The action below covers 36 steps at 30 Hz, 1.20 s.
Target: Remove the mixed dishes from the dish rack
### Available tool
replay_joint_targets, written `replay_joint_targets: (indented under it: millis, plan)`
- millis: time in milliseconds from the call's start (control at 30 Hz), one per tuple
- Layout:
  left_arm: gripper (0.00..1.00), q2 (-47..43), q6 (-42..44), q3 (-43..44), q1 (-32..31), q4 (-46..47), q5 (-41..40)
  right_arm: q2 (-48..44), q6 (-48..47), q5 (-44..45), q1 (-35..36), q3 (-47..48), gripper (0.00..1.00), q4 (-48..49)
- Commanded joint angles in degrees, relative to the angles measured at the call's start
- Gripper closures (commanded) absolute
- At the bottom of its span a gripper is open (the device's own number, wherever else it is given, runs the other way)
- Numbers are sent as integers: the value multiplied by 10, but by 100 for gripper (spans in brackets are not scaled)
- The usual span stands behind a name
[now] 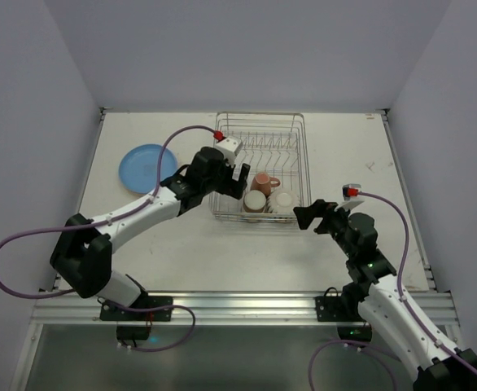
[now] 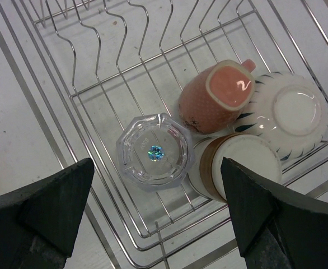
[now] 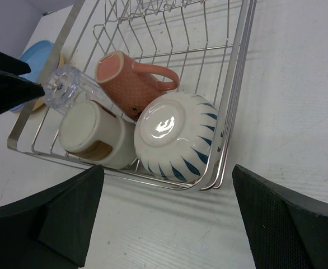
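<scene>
The silver wire dish rack (image 1: 302,155) stands at the table's middle. Its near end holds a clear glass tumbler (image 2: 154,151), mouth down, a pink cup with a handle (image 2: 217,95) on its side, a cream and brown cup (image 2: 239,165), and an upturned cream bowl with blue stripes (image 2: 290,109). A blue plate (image 1: 146,168) lies on the table left of the rack. My left gripper (image 2: 155,196) is open and empty above the tumbler at the rack's near left corner. My right gripper (image 3: 168,176) is open and empty just outside the rack's near right corner, by the bowl (image 3: 172,134). The purple plate is out of view.
The rack's plate-slot tines (image 1: 263,147) stand empty at its far end. A yellow sliver (image 3: 59,58) shows beside the blue plate (image 3: 35,56) in the right wrist view. Walls close the table on the left, right and far sides.
</scene>
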Motion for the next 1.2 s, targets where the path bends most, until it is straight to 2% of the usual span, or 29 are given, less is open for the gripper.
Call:
replay_joint_targets:
  millis: [0,700,933,1067,1167]
  plan:
    - [0,12,21,15,0,17,11,2,3,-4,0,10,1,26]
    - [0,79,24,33,0,21,-4,11,3,-4,0,13,1,26]
    - [12,74,21,32,0,22,-5,13,3,-4,0,13,1,26]
    - [29,75,22,32,0,21,-5,13,3,-5,0,13,1,26]
    - [38,75,21,31,0,21,-14,13,3,-5,0,13,1,26]
